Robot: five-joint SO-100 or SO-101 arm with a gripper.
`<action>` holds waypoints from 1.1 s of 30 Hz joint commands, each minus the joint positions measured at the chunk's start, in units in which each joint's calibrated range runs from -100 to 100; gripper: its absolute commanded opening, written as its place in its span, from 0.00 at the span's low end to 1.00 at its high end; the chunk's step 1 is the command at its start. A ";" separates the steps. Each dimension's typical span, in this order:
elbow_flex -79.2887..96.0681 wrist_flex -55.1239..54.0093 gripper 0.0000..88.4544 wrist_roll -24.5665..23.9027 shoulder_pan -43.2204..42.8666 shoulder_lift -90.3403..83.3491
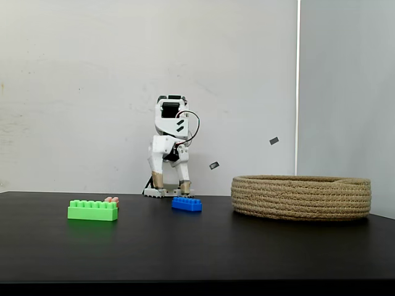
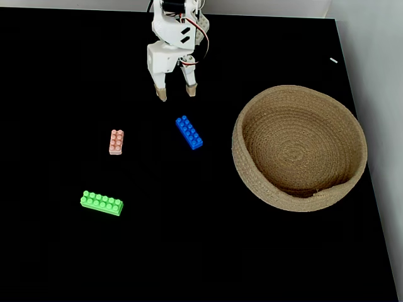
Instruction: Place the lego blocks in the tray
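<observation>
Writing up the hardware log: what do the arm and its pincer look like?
White plastic arm with black servo blocks showing at the top and mid-joint, and two short black slashes on the upper shell. Thin cables, one reddish, loop out at the side. The pincer has two white fingers ending in tan tips.

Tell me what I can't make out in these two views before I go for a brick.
- Pink brick: in a fixed view, mostly hidden behind the green brick.
- Tray floor: in the same view, hidden by its own wall.
- Arm base: in a fixed view, cut off by the top edge above the gripper.
</observation>
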 commanded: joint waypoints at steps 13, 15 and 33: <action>-20.74 -0.45 0.30 0.93 -0.87 17.83; -21.65 -0.45 0.30 0.73 -0.29 19.12; -32.78 -1.28 0.28 -2.54 -1.61 35.98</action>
